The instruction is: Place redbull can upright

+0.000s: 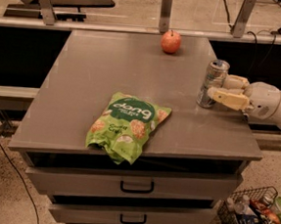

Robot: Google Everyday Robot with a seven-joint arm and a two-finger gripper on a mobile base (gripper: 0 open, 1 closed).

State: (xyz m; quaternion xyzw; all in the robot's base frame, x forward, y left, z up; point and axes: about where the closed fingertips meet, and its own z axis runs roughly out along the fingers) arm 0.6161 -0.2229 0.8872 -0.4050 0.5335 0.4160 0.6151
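Note:
The redbull can (pixel 212 80), silver with blue panels, stands upright on the grey table (pixel 114 72) near its right edge. My gripper (pixel 220 89) reaches in from the right at the can's mid height. Its pale fingers (pixel 228 98) sit on either side of the can and are opening. The can's base rests on or just above the table top.
A green snack bag (pixel 125 126) lies flat at the front middle of the table. A red apple (pixel 170 41) sits at the back edge. Drawers are below the table top. A wire basket of items (pixel 254 217) stands on the floor at lower right.

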